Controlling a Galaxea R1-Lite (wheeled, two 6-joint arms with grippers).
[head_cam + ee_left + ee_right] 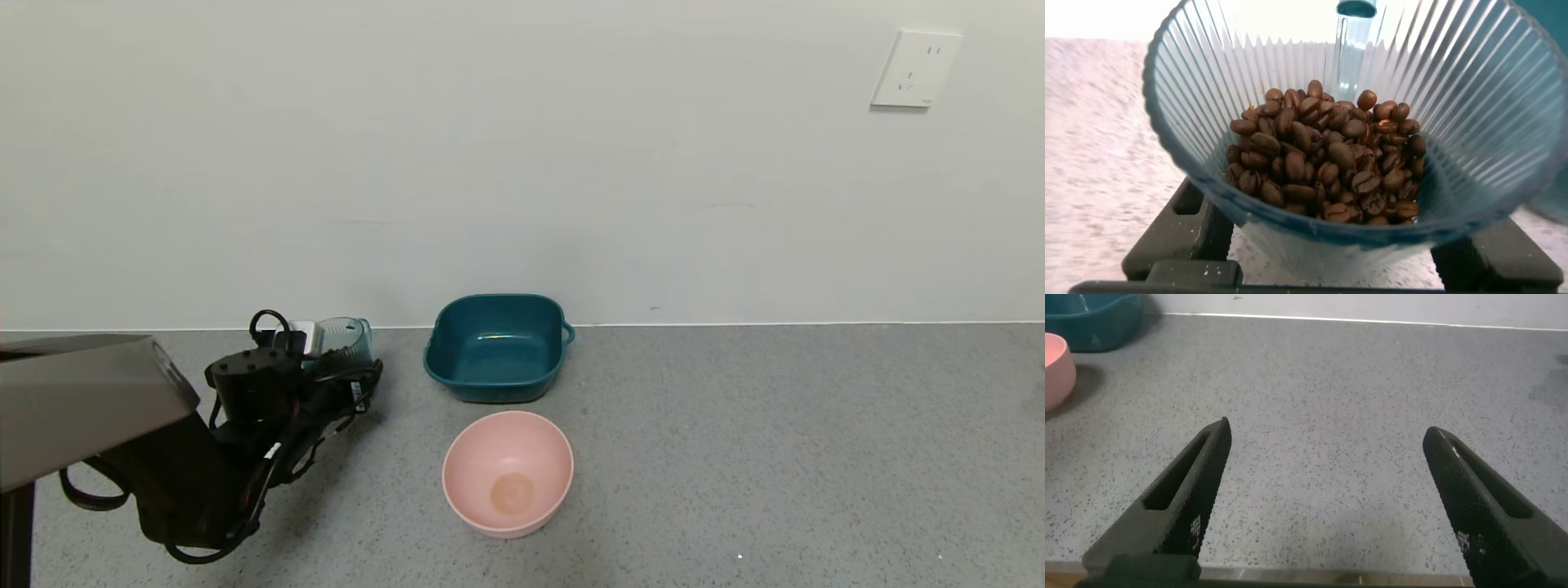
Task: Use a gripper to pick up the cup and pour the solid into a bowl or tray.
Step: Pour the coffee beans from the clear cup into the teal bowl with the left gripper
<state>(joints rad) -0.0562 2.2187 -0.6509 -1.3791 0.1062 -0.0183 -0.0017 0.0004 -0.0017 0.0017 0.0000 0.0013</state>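
A plain white wall [490,163] stands behind a grey speckled counter [775,449]. High on the wall, far to the right, sits a white power socket [916,69]. The light is soft and even.

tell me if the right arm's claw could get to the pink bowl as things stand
Probably yes. The right claw hangs open over bare counter, and the pink bowl sits at the edge of its wrist view with nothing between them. The left claw is busy at the cup, well clear.

Open counter [775,457] is left bare to the right of both bowls. The path from the cup [347,336] to the basin [495,347] is unobstructed; the pink bowl [508,472] is set just in front of the basin.
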